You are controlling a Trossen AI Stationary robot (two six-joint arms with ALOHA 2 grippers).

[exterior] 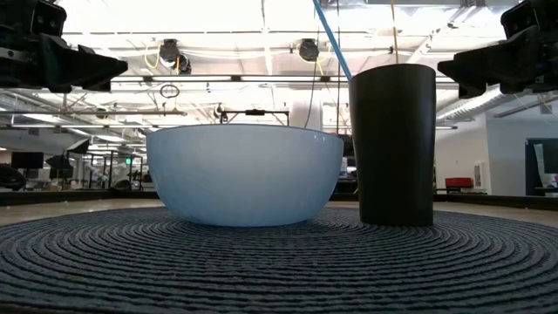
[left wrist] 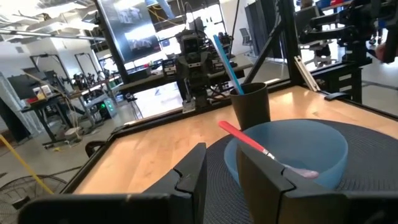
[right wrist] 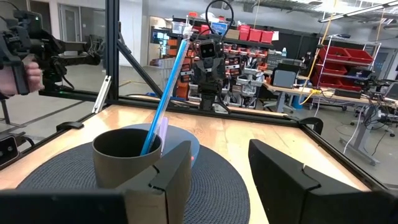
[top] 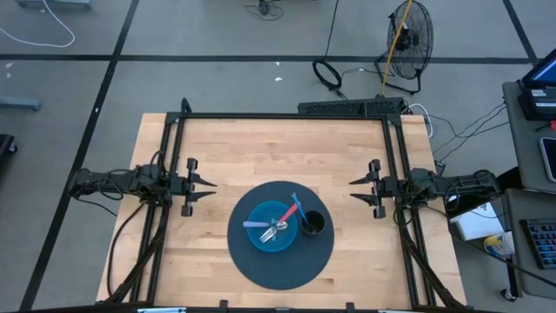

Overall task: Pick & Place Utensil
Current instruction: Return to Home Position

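Observation:
A light blue bowl (top: 271, 228) stands on a round dark woven mat (top: 261, 265). A red-handled fork (top: 274, 231) and a pale purple-handled utensil (top: 254, 224) lie in the bowl. To its right a black cup (top: 312, 223) stands upright on the mat, and a blue-handled utensil (right wrist: 166, 93) leans in it. My left gripper (top: 208, 185) hovers open left of the mat. My right gripper (top: 354, 189) hovers open right of it. Each is above the table and touches nothing.
The wooden table (top: 261, 148) carries a black frame along its far and side edges (top: 287, 116). Bare wood lies between the mat and both grippers. A person's hand (right wrist: 22, 71) shows beyond the table in the right wrist view. A fan (top: 408, 35) stands on the floor.

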